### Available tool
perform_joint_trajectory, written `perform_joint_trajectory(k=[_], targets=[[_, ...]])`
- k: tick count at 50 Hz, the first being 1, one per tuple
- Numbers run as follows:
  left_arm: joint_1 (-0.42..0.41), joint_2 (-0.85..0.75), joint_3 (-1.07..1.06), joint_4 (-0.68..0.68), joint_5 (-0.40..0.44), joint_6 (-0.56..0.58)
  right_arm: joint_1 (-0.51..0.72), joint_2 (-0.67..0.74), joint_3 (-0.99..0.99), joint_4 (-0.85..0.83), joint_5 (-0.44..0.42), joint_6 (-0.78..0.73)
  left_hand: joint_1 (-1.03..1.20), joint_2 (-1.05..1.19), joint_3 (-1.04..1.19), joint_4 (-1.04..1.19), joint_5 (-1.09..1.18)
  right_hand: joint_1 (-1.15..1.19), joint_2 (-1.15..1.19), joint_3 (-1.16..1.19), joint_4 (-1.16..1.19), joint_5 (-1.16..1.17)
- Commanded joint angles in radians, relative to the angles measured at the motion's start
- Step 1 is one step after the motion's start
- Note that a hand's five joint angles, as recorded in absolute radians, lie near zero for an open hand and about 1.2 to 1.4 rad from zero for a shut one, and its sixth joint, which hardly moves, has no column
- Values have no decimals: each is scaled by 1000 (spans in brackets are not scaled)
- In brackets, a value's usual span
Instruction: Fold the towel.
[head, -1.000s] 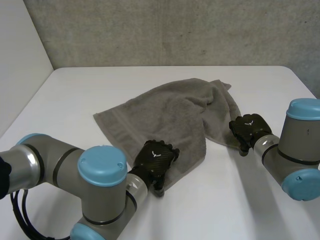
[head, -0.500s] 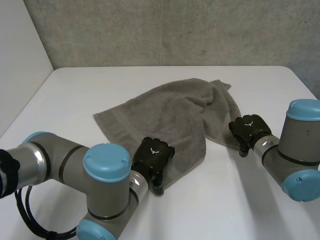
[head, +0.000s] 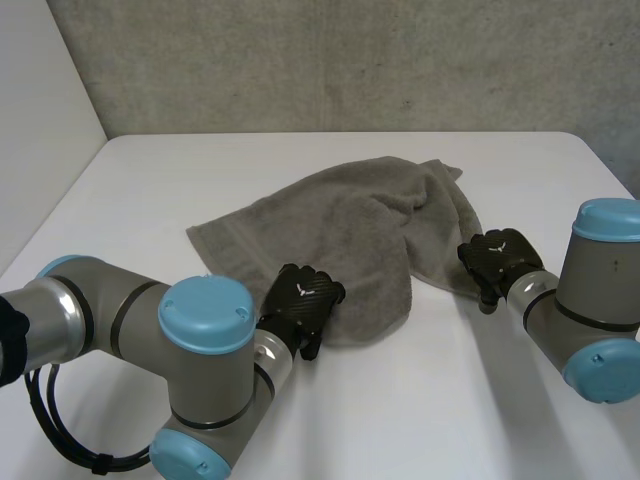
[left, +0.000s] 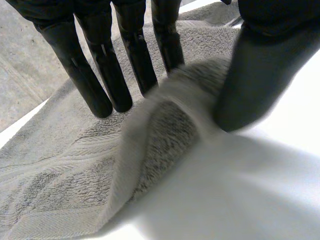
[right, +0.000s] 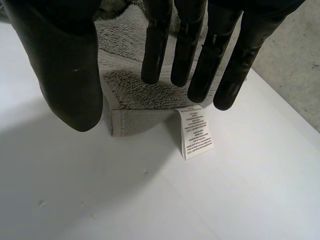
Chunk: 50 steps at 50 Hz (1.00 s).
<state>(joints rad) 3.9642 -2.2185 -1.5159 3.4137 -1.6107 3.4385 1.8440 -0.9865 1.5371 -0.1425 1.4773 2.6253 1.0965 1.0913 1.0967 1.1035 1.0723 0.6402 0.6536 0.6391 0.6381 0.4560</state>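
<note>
Slightly away from the robot the left hand (head: 303, 300) has been moved, with the near corner of the towel (head: 340, 225) pinched between fingers and thumb. The right hand (head: 495, 255) is held open above the other corner, gripping nothing, so the towel could be dragged crooked across the bench (head: 450, 400).

The left arm (head: 110, 318) and right arm (head: 598, 285) are thick grey tubes with light-blue caps (head: 207, 312). The left hand (head: 305, 303) and right hand (head: 497, 257) are black, with slim rod-like fingers (left: 95, 75) and a white mark (head: 301, 289) on the back.
</note>
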Motion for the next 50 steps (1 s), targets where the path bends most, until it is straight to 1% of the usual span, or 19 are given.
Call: perform_joint_trajectory(k=[1,8,16,21,28,34,50], targets=[[3,2,-1,-13,0,5,0,3,-8,0,1,1,299,304,298,291,148,-6,-20,-5,-4,3],[13,20,-7,-22,0,5,0,37,-31,0,0,2,300,305,300,293,149,3,-11,4,5,12],[76,71,-20,-21,-2,-4,0,101,-90,0,1,2,300,305,300,293,149,11,-2,12,14,21],[92,79,-26,-21,-2,-7,-2,117,-114,-2,3,2,300,305,300,293,149,32,18,33,34,42],[92,79,-29,-21,-2,-7,0,126,-138,-5,3,6,300,305,300,293,149,41,27,42,43,50],[92,79,-30,-21,-2,-7,6,161,-160,-5,8,6,300,305,300,293,149,67,54,68,69,77],[92,79,-32,-21,-2,-7,6,163,-189,-19,8,6,300,305,300,293,149,117,104,118,119,127]])
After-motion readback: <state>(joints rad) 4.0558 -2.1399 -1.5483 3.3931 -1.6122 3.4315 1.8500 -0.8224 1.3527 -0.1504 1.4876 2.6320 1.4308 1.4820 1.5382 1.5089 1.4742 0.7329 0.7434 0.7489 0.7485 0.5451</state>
